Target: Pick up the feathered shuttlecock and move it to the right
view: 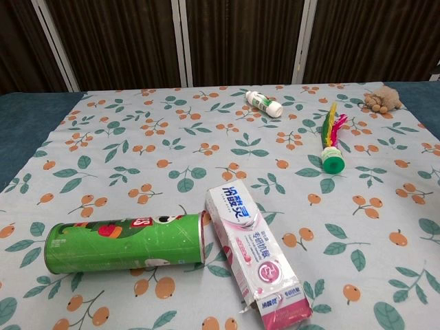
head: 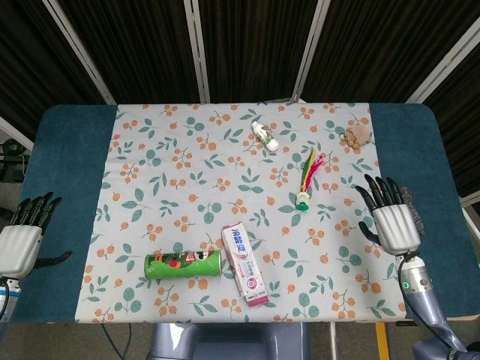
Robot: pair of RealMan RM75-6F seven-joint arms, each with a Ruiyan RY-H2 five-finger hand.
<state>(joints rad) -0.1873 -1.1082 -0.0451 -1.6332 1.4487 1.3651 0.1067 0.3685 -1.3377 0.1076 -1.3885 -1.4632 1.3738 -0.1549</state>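
Right robot hand (head: 393,223) empty, fingers spread, near shuttlecock (head: 305,184); left robot hand (head: 21,241) empty, fingers apart

Blue table (head: 67,150) covered by a floral cloth (head: 165,187). On the cloth, around the central toothpaste box (head: 244,264): green can (head: 184,264) touching its left; shuttlecock (head: 306,180), white bottle (head: 265,136) and small plush toy (head: 356,136) beyond.

Even, bright overhead light fills both views, leaving only short soft shadows around the green can (view: 124,243). Faint glare sits on its glossy side. Behind it the curtains stay dark. Focus is sharp throughout, with slight edge bending in the chest view.
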